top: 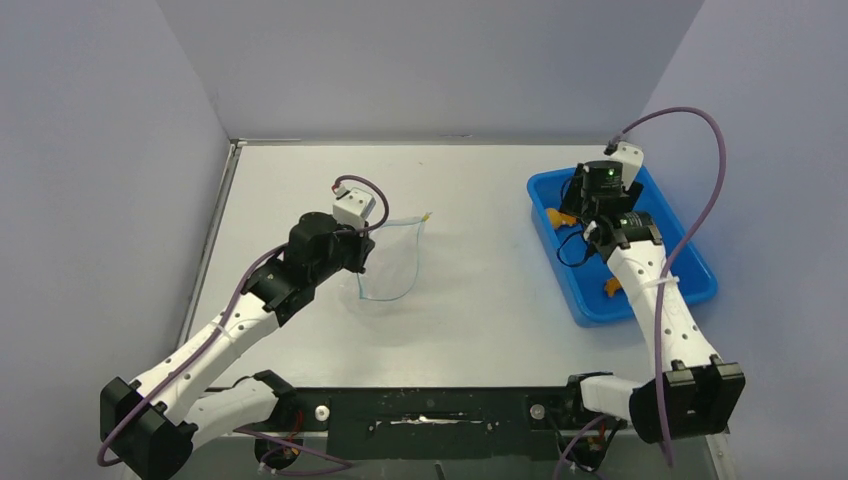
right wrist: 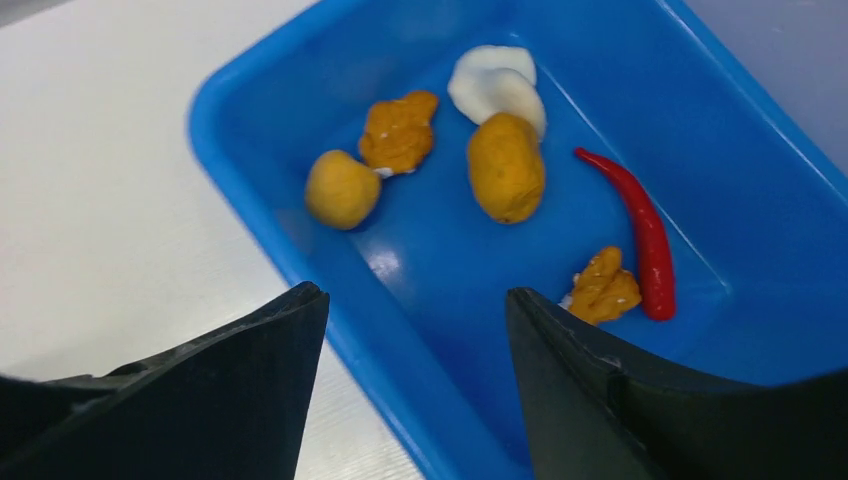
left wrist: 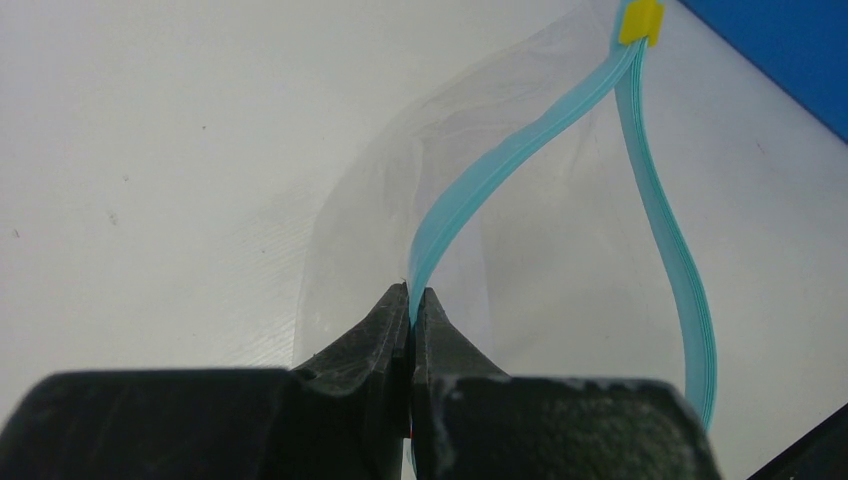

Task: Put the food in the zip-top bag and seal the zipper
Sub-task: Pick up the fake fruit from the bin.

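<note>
Pinching one lip of the zip-top bag (left wrist: 380, 200) is the left gripper's (left wrist: 411, 300) whole job right now. Its fingers are clamped tight on the zipper (left wrist: 500, 160) strip, so the mouth gapes open while the other lip bows out to the side. The yellow slider (left wrist: 640, 20) sits at the far end.

The bag is held up over the table (top: 480, 310), left of centre and well apart from the blue tray (right wrist: 250, 90). The right gripper (right wrist: 415, 293) hangs over the tray, spread wide with nothing in it.

None of the food is bagged yet:
- round orange fruit (right wrist: 342, 188)
- oval orange fruit (right wrist: 506, 167), touching the white lump (right wrist: 495, 80)
- red chili (right wrist: 640, 225)
- two crumbly orange bits (right wrist: 399, 130)

Where I think it could go sideways:
- The hold on the bag is just the fingertips on a thin strip, so a piece dropped in could tug it free.
- The floppy mouth might sag shut.
- The round fruit looks likely to squirt out of a two-finger pinch and roll.
- The chili lies right beside an orange bit (right wrist: 601, 287), so a grab could catch both, or neither.
- Anything fumbled on the long carry lands on open table.
</note>
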Tool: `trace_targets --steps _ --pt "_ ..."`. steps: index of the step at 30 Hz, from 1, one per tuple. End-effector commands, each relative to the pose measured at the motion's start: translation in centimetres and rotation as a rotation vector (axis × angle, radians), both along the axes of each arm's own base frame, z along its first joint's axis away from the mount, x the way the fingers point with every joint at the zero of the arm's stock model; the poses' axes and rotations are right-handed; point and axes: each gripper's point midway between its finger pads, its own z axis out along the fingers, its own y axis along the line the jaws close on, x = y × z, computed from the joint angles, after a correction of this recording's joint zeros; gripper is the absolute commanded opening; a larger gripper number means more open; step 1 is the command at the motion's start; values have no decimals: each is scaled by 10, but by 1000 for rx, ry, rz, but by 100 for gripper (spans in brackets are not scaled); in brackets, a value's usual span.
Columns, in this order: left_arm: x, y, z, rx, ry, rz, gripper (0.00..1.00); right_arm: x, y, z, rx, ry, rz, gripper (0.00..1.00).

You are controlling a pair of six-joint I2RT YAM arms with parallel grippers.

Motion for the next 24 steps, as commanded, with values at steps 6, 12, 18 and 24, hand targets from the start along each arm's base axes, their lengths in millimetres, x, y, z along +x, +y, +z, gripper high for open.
trace_targets --steps 6,12,18,24 --pt "-7 9 28 -44 -107 4 0 40 -76 -42 -106 85 -168 73" --pt "-6 14 27 -30 -110 20 0 66 -103 -89 -17 147 -127 79" --pt "-6 14 26 -25 -106 16 0 90 -109 -114 32 188 -84 82" --pt "-5 16 26 -25 -107 25 0 95 -128 -146 12 274 -138 83"
